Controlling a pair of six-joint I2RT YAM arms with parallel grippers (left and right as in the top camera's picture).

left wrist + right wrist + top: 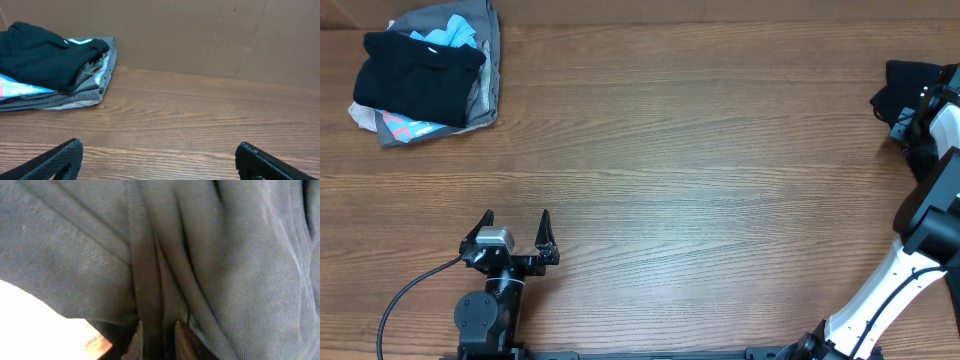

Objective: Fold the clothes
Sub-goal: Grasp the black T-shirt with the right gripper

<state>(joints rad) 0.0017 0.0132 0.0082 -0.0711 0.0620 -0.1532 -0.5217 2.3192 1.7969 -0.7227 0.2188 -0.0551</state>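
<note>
Since the job is to fold the shirt (pixel 902 82), I check from above first. It lies bunched at the far right edge of the desk (pixel 700 170), partly out of frame. My right arm (pixel 932 190) reaches up to it, and the wrist covers some of the cloth. The heap (pixel 425 75) of mixed garments sits in the far left corner, well apart from the shirt, which leaves the wood between them for spreading it out. The left fingers (pixel 516 218) sit near my edge of the desk, spread wide and holding nothing. I read that as waiting until there is cloth within reach.

From the left wrist, the two tips stand at the bottom corners of the picture, far apart, with only bare desk between them. The heap lies ahead and to the left, close to a cardboard wall (pixel 200 35), with a black garment on top of grey and light-blue ones. The shirt does not show here.

From the right wrist, black shirt fills nearly the whole picture in long folds. The right fingers (pixel 157 341) are at the bottom edge, drawn narrow, with one ridge of cloth running between the tips. I take that as a pinch on a fold, probably to drag the shirt toward the middle of the desk. I cannot tell how firm the grip is. A sliver of desk shows at lower left beside a washed-out pale patch I cannot identify.
</note>
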